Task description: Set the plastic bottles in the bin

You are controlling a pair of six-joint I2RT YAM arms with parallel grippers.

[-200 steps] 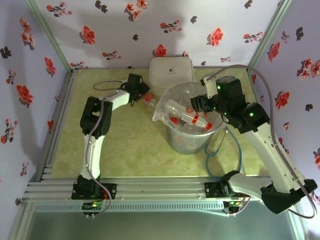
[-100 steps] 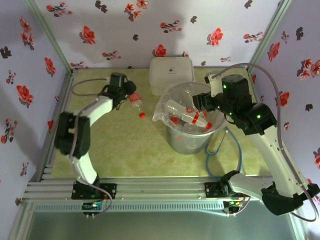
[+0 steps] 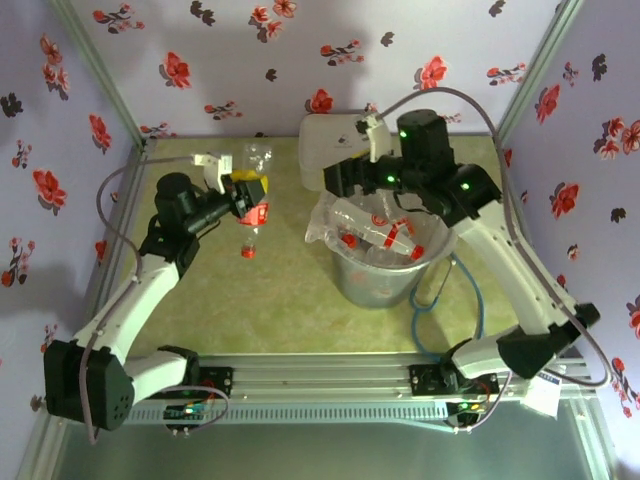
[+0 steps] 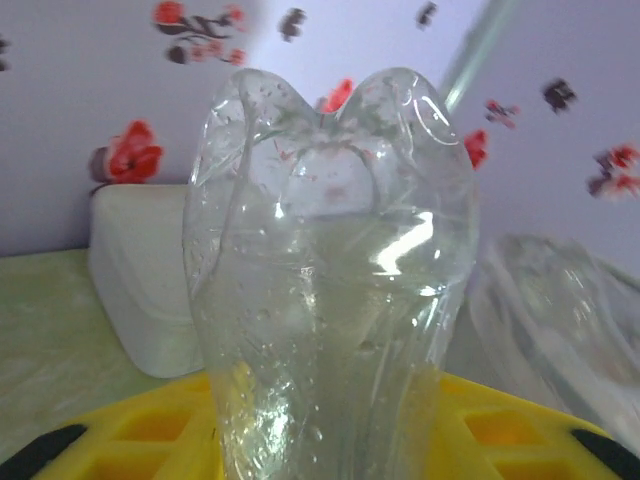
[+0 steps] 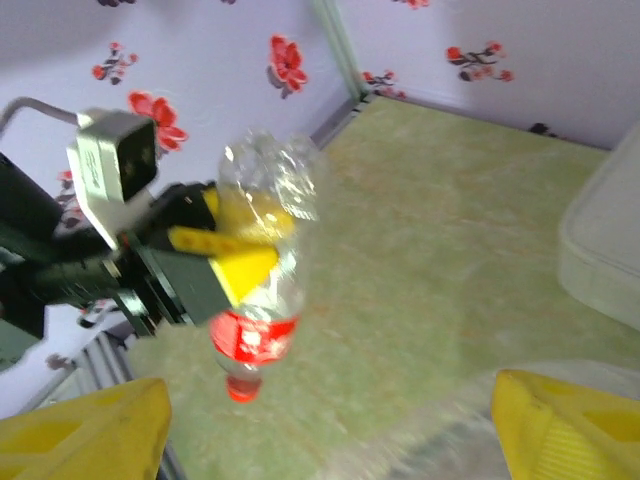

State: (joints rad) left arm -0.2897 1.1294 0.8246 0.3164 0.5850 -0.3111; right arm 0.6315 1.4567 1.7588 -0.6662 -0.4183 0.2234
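Observation:
My left gripper (image 3: 250,192) is shut on a clear plastic bottle (image 3: 254,195) with a red label, held upside down above the table, its red cap (image 3: 247,252) pointing down. The bottle's crumpled base (image 4: 330,200) rises between my yellow fingers (image 4: 140,430). The right wrist view shows the same bottle (image 5: 262,270) hanging in the left gripper (image 5: 235,262). The bin (image 3: 345,283), a translucent grey bucket lined with a clear bag, stands right of the bottle and holds several red-labelled bottles (image 3: 372,232). My right gripper (image 3: 338,178) hovers open over the bin's far left rim, its yellow fingertips (image 5: 85,430) wide apart and empty.
A white square lidded box (image 3: 343,145) sits behind the bin against the back wall, also seen as the white box (image 4: 140,270). A blue cable (image 3: 445,300) loops on the table right of the bin. Flowered walls enclose the green table (image 3: 270,300).
My left arm has swung out to the left and lifted the bottle off the table, turning it cap down. My right gripper has moved left across the bin's rim.

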